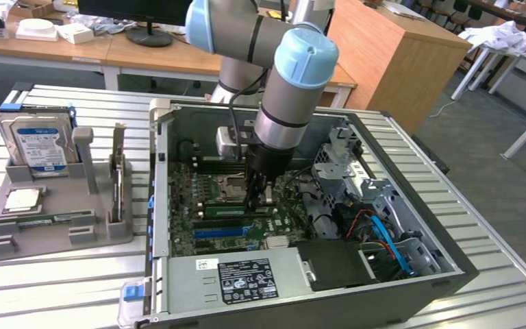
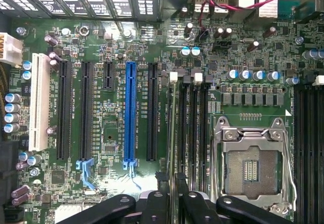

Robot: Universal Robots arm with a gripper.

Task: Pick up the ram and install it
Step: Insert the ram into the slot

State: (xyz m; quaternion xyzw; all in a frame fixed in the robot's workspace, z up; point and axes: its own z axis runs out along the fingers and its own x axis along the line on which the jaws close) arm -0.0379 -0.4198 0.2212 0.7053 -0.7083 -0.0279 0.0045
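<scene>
The ram (image 2: pixel 173 133) shows edge-on in the wrist view as a thin strip running along the memory slots (image 2: pixel 191 127) beside the empty processor socket (image 2: pixel 250 169). My gripper (image 2: pixel 174 202) is shut on it, one black finger on each side. In the exterior view the arm reaches straight down into the open computer case (image 1: pixel 446 264). There the gripper (image 1: pixel 261 199) sits just over the motherboard, and the ram (image 1: pixel 231 210) is a green bar under it. I cannot tell whether the stick is seated in its slot or just above it.
A grey tray (image 1: pixel 53 240) on the exterior view's left holds a silver hard drive (image 1: pixel 39 147), a square processor chip (image 1: pixel 22 200) and an upright thin board (image 1: pixel 117 175). Inside the case lie the power supply (image 1: pixel 244 277), blue cables (image 1: pixel 386 240) and a blue expansion slot (image 2: pixel 130 115).
</scene>
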